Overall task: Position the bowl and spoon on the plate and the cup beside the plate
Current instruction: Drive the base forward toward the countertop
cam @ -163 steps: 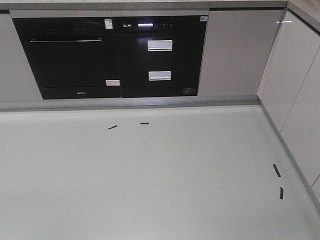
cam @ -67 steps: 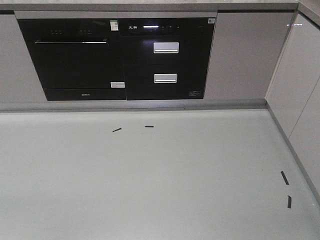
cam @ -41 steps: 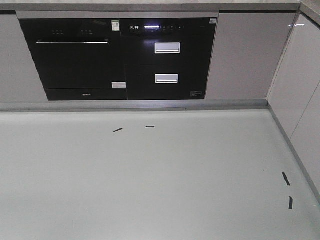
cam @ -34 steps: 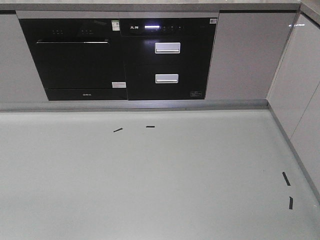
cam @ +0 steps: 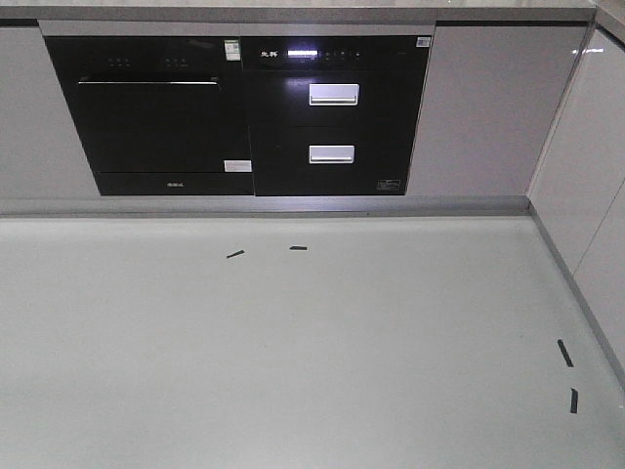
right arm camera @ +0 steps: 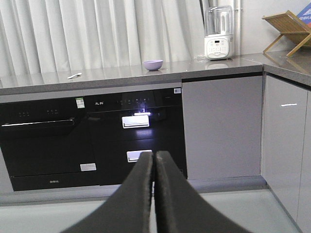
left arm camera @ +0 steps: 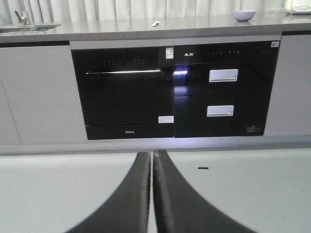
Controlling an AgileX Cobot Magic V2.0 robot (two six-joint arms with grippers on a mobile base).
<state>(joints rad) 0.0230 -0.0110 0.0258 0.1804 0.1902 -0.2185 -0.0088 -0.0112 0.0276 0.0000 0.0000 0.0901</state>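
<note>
Left end effector smooth, black, tapered

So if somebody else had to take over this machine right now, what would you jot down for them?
Left pincer: shut, holding nothing.
Right pincer: shut, holding nothing.
The bowl sits on the grey counter. The spoon lies on the same counter, off to the bowl's left and apart from it. The plate and the cup show in no view.
Done: nothing is arranged yet.
Left: get closer to the counter, find the plate and the cup, set the bowl and spoon on the plate, then stand the cup beside it.
</note>
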